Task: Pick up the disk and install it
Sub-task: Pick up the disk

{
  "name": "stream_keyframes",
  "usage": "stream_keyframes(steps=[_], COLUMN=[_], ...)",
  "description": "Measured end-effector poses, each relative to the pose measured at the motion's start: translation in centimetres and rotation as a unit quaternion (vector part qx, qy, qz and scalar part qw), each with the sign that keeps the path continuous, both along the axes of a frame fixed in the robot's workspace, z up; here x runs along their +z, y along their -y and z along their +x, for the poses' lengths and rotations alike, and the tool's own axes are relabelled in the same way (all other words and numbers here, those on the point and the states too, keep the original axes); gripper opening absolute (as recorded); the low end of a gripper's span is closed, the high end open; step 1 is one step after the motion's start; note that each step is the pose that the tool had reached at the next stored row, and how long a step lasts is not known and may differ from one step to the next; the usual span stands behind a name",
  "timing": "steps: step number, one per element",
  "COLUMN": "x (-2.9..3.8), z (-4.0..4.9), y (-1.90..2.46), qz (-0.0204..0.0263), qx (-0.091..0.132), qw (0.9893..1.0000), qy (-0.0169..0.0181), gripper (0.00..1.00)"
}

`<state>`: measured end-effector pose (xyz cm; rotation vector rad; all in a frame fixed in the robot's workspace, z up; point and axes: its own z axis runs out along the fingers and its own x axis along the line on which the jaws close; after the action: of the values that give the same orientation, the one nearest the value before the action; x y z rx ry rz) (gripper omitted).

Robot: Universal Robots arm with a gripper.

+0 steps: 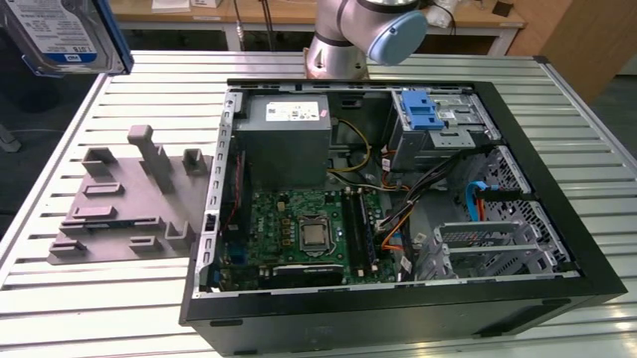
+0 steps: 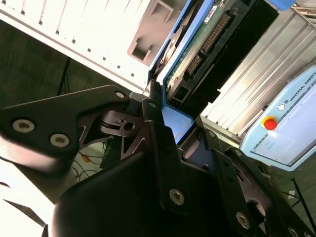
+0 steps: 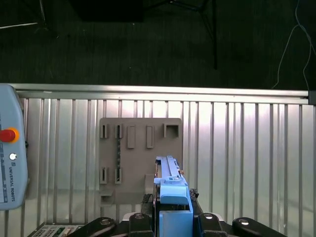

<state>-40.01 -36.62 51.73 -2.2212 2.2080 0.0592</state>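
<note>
1. In the exterior view, the disk [image 1: 60,33] hangs in the air with its label showing, at about 10 o'clock from the open computer case [image 1: 398,321] and clear of the slatted table [image 1: 119,313]. A grey fixture plate [image 1: 124,205] lies on the table at 9 o'clock of the case, just beside its wall. The arm's base [image 1: 344,45] stands at 12 o'clock. Inside the case, a drive cage with a blue latch [image 1: 430,112] sits near 1 o'clock. The grey power supply box [image 1: 283,142] is near 11 o'clock, and the motherboard [image 1: 303,227] near 7 o'clock.
2. In the second wrist view, the black fingers [image 2: 154,106] are clamped on the blue-bracketed end of the disk [image 2: 197,44], whose green circuit-board face shows. Beyond it are the fixture plate [image 2: 150,29] and a teach pendant [image 2: 289,123].
3. In the first wrist view, the disk [image 3: 170,190] is seen edge-on, with the fingers [image 3: 147,200] pressing on both sides. Beneath it the fixture plate [image 3: 136,158] rests on the table [image 3: 247,148], and the teach pendant [image 3: 10,163] lies off to one side.
</note>
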Motion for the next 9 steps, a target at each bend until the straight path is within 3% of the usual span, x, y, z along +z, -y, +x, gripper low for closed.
stream_keyframes(steps=[6, 9], x=[0.00, 0.00], z=[0.04, 0.48], y=[0.02, 0.04], qz=[0.0001, 0.0006], qx=[0.000, 0.000], qw=[1.0000, 1.0000], qy=[0.0000, -0.0004], gripper=[0.36, 0.36])
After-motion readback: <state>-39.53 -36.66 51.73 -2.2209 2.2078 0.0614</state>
